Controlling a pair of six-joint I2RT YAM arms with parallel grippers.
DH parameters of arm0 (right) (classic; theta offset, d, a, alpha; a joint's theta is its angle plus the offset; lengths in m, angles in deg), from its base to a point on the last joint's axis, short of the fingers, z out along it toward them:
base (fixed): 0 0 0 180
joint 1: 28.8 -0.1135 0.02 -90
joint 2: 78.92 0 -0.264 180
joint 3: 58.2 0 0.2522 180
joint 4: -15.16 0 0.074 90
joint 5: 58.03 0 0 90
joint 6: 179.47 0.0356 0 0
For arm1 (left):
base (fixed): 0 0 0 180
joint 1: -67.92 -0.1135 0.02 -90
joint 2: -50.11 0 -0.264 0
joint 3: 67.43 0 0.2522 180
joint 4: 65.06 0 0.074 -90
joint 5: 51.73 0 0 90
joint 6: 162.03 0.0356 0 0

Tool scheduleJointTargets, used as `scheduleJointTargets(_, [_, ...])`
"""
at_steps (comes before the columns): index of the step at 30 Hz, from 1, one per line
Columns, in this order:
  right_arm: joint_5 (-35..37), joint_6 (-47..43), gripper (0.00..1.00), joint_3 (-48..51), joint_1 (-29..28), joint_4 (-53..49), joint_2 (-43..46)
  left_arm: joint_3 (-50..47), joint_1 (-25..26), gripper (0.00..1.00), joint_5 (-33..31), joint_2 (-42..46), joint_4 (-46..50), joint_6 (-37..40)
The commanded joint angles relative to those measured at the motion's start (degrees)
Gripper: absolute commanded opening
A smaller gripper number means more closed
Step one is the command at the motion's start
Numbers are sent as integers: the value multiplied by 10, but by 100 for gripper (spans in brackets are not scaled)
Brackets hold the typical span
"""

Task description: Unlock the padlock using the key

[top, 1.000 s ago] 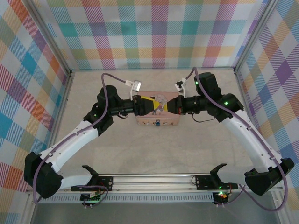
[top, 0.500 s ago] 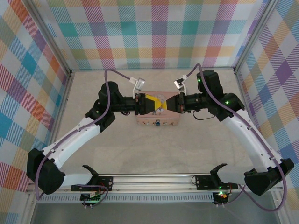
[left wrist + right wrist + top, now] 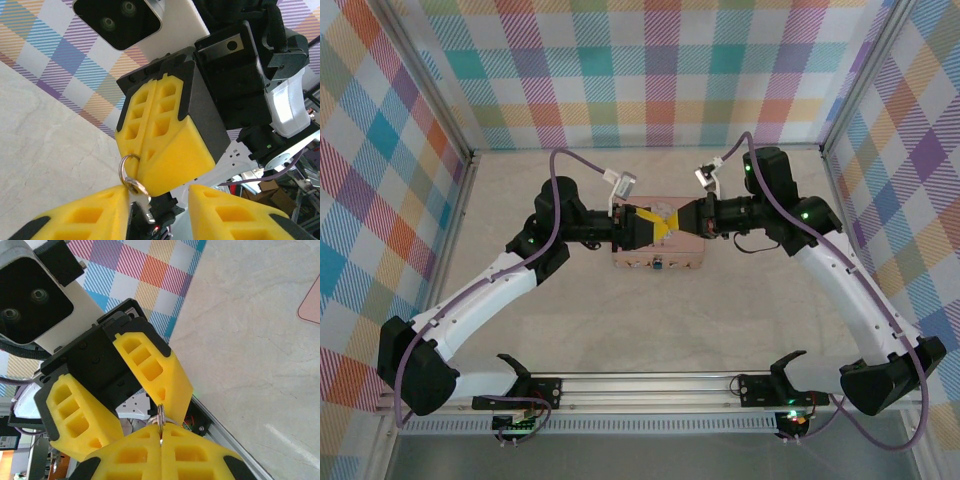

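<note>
The right gripper [image 3: 161, 436] is pinching the key ring [image 3: 132, 186] tight, dangling the key [image 3: 146, 206] between parted fingers of the left gripper [image 3: 156, 195], seemingly for handover

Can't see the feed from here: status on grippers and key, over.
Right gripper shut on key ring. Left gripper open, key dangling between its fingers. No obstruction seen.
</note>
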Motion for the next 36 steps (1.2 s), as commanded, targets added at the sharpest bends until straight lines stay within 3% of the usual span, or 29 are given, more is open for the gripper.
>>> scheduleJointTargets(1, [-18,8,2,4,5,19,3,22,9,35,12,4,5,17])
scheduleJointTargets(6, [-19,10,1,9,5,20,8,24,9,41,0,0,7,19])
scheduleJointTargets(11, [-18,8,1,12,6,18,12,29,13,38,-3,-8,-5,15])
scheduleJointTargets(14, [-20,10,1,15,6,21,13,35,16,48,-9,-13,1,19])
scheduleJointTargets(26, [-26,13,1,20,7,28,21,38,17,50,-29,-21,19,32])
scheduleJointTargets(36, [-26,15,2,27,17,28,25,38,17,27,-23,-14,21,36])
